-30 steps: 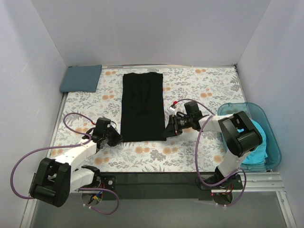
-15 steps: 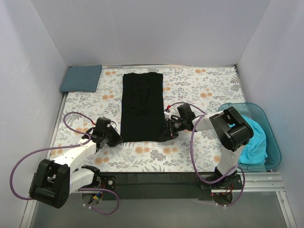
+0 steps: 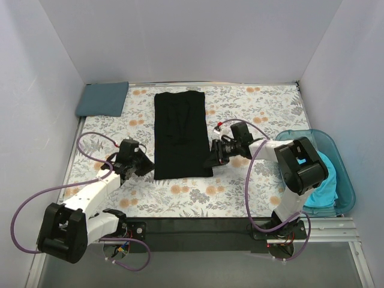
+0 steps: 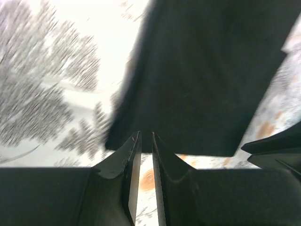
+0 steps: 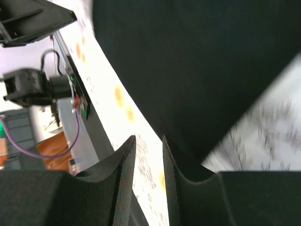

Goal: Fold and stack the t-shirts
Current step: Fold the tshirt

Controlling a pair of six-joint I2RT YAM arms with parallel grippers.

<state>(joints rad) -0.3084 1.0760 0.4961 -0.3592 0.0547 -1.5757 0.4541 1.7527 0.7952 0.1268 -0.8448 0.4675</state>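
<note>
The translucent teal plastic tub (image 3: 347, 168) at the right edge of the table holds the crumpled turquoise t-shirt (image 3: 327, 183). The left gripper (image 4: 146, 136) sits at the near left corner of the black t-shirt (image 3: 180, 135), its jaws a thin slit apart with only table cloth showing between them. The right gripper (image 5: 148, 139) is at the shirt's near right corner, jaws narrowly parted and empty. Whether a fingertip brushes the hem is hard to tell. The black t-shirt lies flat as a long rectangle on the floral-print table cloth (image 3: 258, 114). A folded slate blue-grey t-shirt (image 3: 102, 99) rests in the far left corner. Pale walls enclose three sides.
</note>
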